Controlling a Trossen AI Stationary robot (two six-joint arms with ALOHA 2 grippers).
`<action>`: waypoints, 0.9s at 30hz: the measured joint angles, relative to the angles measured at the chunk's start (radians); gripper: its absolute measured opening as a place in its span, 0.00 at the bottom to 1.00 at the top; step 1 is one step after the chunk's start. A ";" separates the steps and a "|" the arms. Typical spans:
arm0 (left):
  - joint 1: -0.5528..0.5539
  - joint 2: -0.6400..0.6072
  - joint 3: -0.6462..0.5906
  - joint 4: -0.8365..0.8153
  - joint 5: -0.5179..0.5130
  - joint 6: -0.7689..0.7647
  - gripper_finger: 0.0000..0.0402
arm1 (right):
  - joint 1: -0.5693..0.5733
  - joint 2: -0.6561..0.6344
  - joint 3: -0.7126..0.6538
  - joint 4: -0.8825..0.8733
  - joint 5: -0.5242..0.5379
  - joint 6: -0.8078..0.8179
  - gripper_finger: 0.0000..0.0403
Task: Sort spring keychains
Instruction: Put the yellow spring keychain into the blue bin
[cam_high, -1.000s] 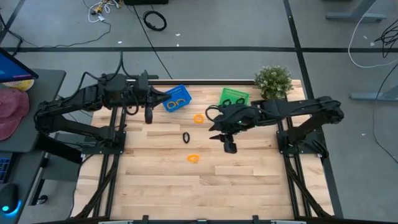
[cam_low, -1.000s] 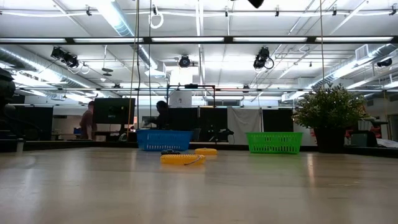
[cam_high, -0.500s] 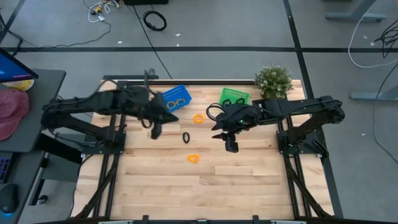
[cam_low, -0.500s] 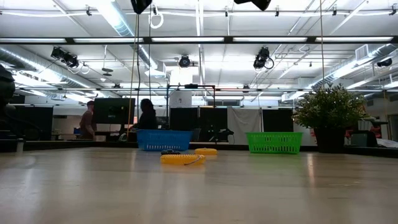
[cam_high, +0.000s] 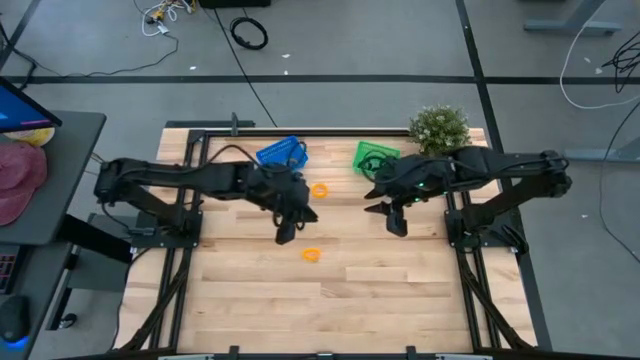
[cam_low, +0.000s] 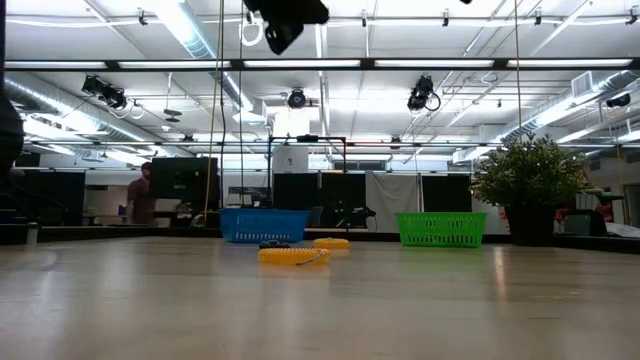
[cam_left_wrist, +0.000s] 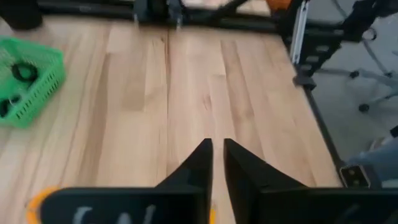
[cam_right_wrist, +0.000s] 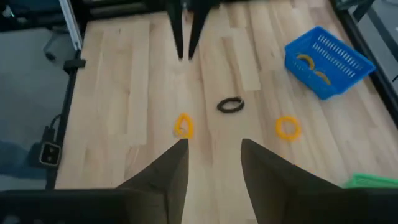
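Note:
Two orange spring keychains lie flat on the table (cam_high: 319, 190) (cam_high: 311, 255), and they also show in the right wrist view (cam_right_wrist: 287, 127) (cam_right_wrist: 183, 125). A black keychain (cam_right_wrist: 230, 104) lies between them. The blue basket (cam_high: 282, 153) holds orange keychains (cam_right_wrist: 309, 61). Black ones (cam_left_wrist: 22, 72) sit in the green basket (cam_high: 372, 157). My left gripper (cam_high: 284, 236) hangs above the table's middle, close to the black keychain, its fingers a narrow gap apart (cam_left_wrist: 214, 155). My right gripper (cam_high: 398, 228) hovers open (cam_right_wrist: 213, 155) near the green basket.
A potted plant (cam_high: 439, 130) stands at the far right corner beside the green basket. Both baskets sit along the far edge. Bare wood stretches across the near half of the table (cam_high: 330, 310). A person shows in the room behind (cam_low: 140, 195).
My left arm has swung from beside the blue basket toward the table's middle and near edge, still moving over the black keychain, and its gripper has come into the top of the low view. My right gripper has drawn back toward the right edge. The keychains have stayed put.

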 joint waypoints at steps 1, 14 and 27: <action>0.000 0.013 0.000 -0.005 0.000 0.000 0.12 | 0.000 -0.008 0.000 0.002 0.005 0.000 0.37; -0.042 0.198 0.000 -0.122 0.001 0.086 0.49 | 0.000 -0.034 -0.002 -0.005 0.025 0.000 0.37; -0.131 0.408 0.000 -0.142 0.061 0.312 0.56 | 0.000 -0.034 -0.003 -0.005 0.025 0.018 0.37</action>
